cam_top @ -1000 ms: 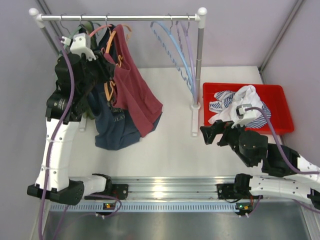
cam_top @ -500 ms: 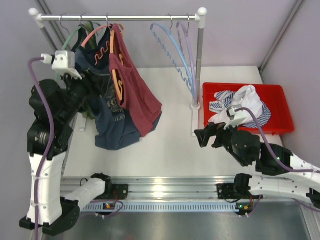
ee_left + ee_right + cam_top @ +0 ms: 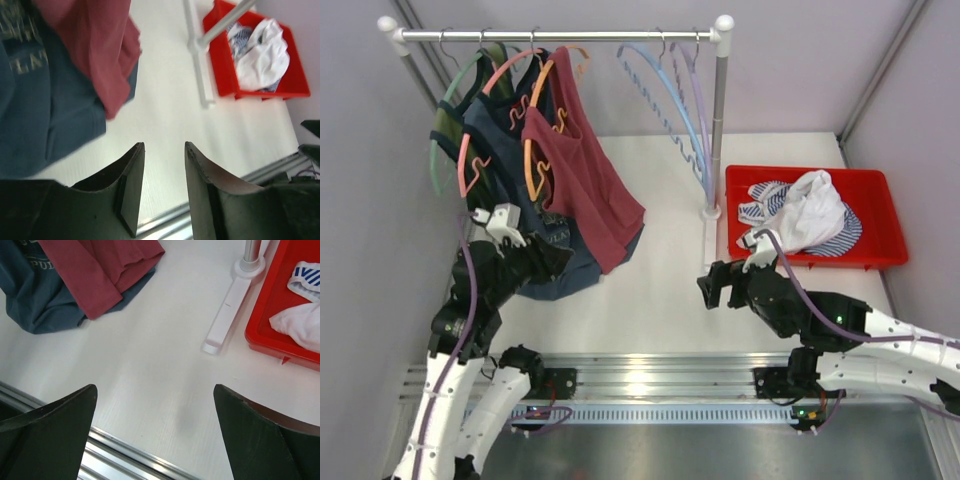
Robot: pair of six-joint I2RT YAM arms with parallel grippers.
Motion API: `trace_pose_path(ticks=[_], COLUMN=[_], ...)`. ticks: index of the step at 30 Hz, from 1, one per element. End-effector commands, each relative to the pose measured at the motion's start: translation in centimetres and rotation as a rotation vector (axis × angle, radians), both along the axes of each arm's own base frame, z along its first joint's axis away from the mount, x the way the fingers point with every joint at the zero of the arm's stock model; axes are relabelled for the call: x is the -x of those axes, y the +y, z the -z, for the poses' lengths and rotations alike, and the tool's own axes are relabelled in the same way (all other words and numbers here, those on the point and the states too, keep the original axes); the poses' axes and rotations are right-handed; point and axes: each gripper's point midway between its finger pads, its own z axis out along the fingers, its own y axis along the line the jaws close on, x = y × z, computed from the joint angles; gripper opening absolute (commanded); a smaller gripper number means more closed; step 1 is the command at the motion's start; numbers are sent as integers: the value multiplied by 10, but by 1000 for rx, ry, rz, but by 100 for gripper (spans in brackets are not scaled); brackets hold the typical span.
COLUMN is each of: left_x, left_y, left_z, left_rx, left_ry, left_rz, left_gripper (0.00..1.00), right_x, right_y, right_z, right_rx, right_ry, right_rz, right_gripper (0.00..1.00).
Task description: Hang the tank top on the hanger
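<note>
Hanging on the hanger, tank top looks placed. We see left gripper and right gripper parted, empty — nothing left to hold, we judge.

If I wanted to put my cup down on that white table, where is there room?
The widest bare patch of table lies between the hanging tank top and the rack's foot, down to the metal rail. Crowded at left under the navy top and inside the red bin.
</note>
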Motion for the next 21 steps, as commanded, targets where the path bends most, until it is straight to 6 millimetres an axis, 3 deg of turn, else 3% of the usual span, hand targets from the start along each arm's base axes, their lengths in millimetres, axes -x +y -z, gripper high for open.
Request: trace_pose_path(ticks=[1, 5, 12, 21], left_x=[10, 16, 10, 6], left_y=[-18, -12, -13, -15], left_z=[27, 72, 85, 93], left_rx=[167, 176, 195, 185], left_ry=[46, 87, 116, 135], left_rz=[40, -5, -26, -32], left_gripper=[43, 41, 39, 39], right_x=[3, 3, 3, 5], right_y=[6, 4, 2, -1], right_z=[5, 26, 49, 49], right_rx=[-49, -25, 13, -14], right_ry=[8, 31, 60, 58], right_rz=[-8, 9, 28, 30], right_gripper=[100, 100, 100, 100])
